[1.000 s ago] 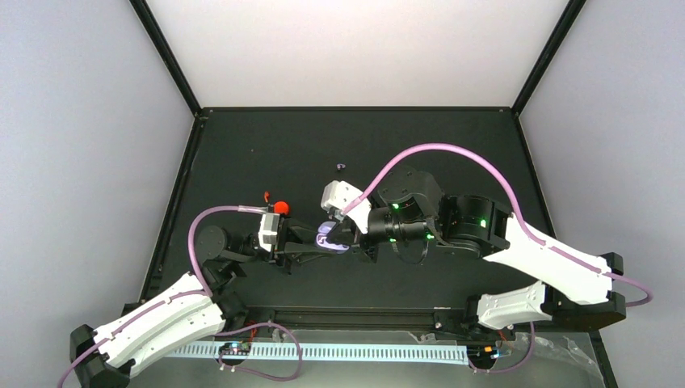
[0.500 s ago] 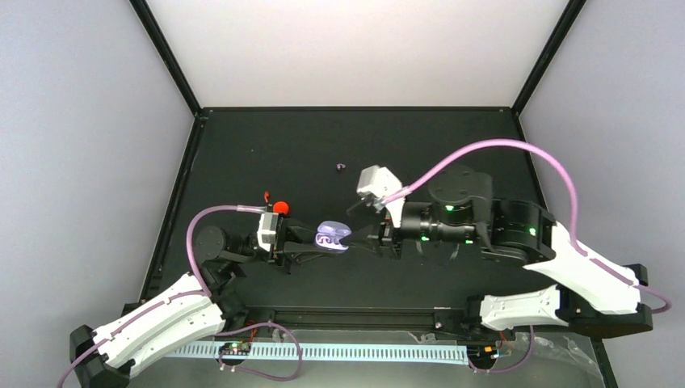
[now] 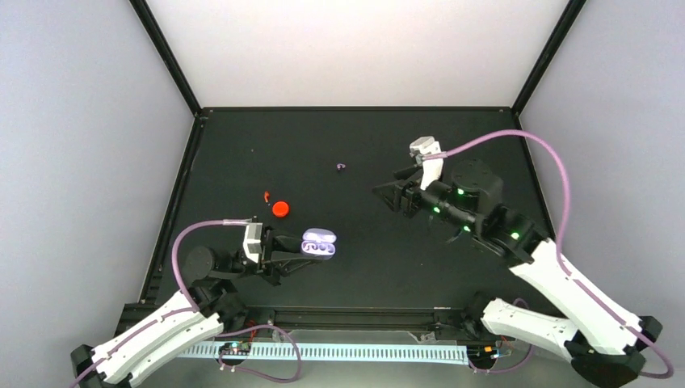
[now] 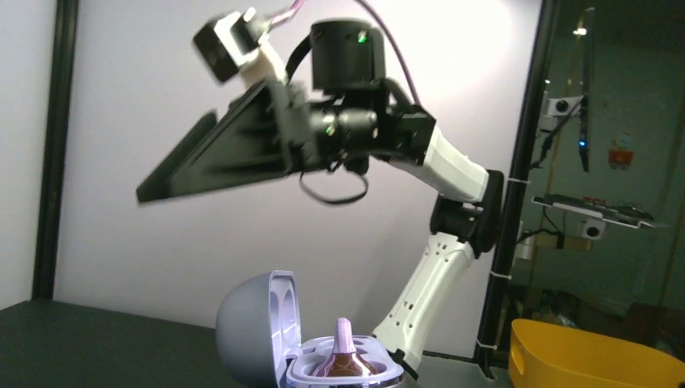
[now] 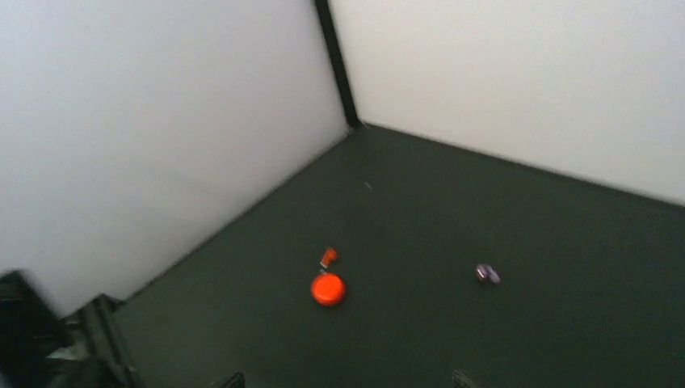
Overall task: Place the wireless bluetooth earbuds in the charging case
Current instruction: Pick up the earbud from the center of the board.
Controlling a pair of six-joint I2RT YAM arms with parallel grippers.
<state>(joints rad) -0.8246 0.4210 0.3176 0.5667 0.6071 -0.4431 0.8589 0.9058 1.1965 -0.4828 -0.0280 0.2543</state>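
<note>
The lavender charging case point(image 3: 319, 243) stands open with my left gripper point(image 3: 299, 253) shut on its near side. In the left wrist view its lid point(image 4: 246, 333) is tipped back, and one lavender earbud point(image 4: 344, 349) sits in the base with its stem up. A second lavender earbud point(image 3: 340, 167) lies loose farther back on the table point(image 3: 242, 145); the right wrist view also has this earbud point(image 5: 486, 273). My right gripper point(image 3: 384, 194) hangs raised to the right of the case, open and empty, its fingertips point(image 5: 230, 380) wide apart at the bottom edge.
A round red-orange case point(image 3: 280, 208) and a small red-orange earbud point(image 3: 266, 196) lie left of centre; the right wrist view shows that case point(image 5: 328, 289) and earbud point(image 5: 327, 258) too. A yellow bin point(image 4: 594, 356) stands off the table. Black frame posts rise at the back corners.
My right gripper has let go at the case, opened, and pulled away up and to the right. The left gripper has drawn the case slightly toward the near left.
</note>
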